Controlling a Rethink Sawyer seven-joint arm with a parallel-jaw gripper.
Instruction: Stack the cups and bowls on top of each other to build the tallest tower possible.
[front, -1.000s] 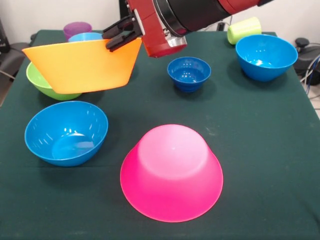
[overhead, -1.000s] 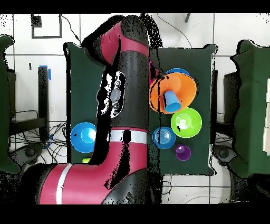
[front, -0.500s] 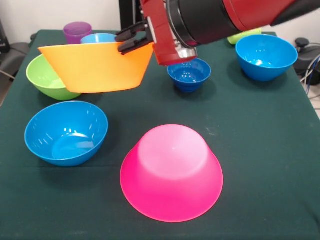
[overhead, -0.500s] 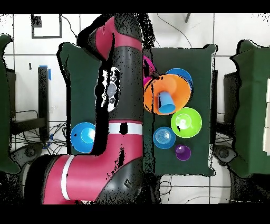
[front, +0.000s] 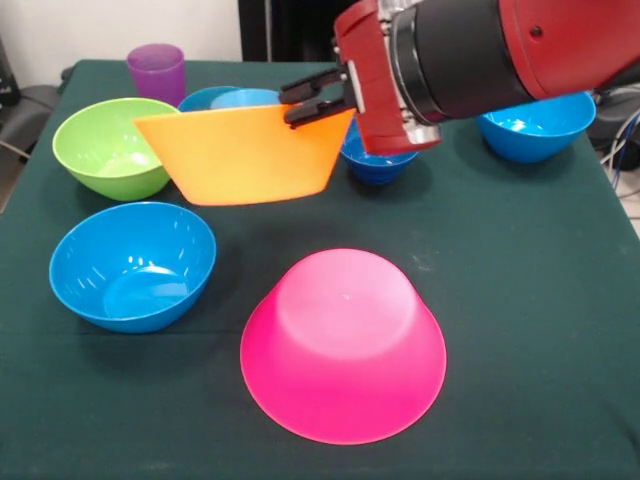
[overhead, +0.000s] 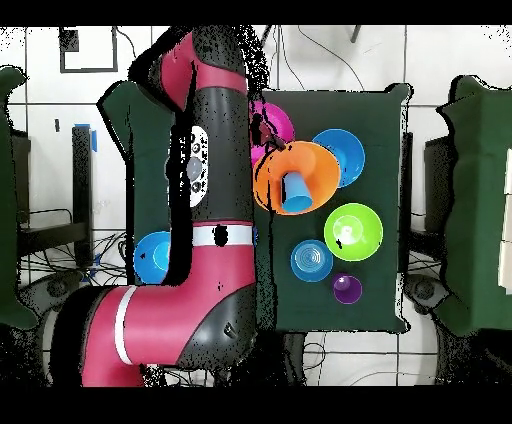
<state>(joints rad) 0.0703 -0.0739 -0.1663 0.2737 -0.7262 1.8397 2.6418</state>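
gripper (front: 318, 97): clamped on orange bowl (front: 245, 155) rim, airborne
next: centre over inverted pink bowl (front: 343, 345), level, lower slowly

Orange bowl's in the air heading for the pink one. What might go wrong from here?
The gripper pinches only the rim of the orange bowl, which hangs tilted and could slip or swing. A light-blue cup sits inside it and may tip out. The pink bowl lies upside down, so an off-centre drop could slide off.
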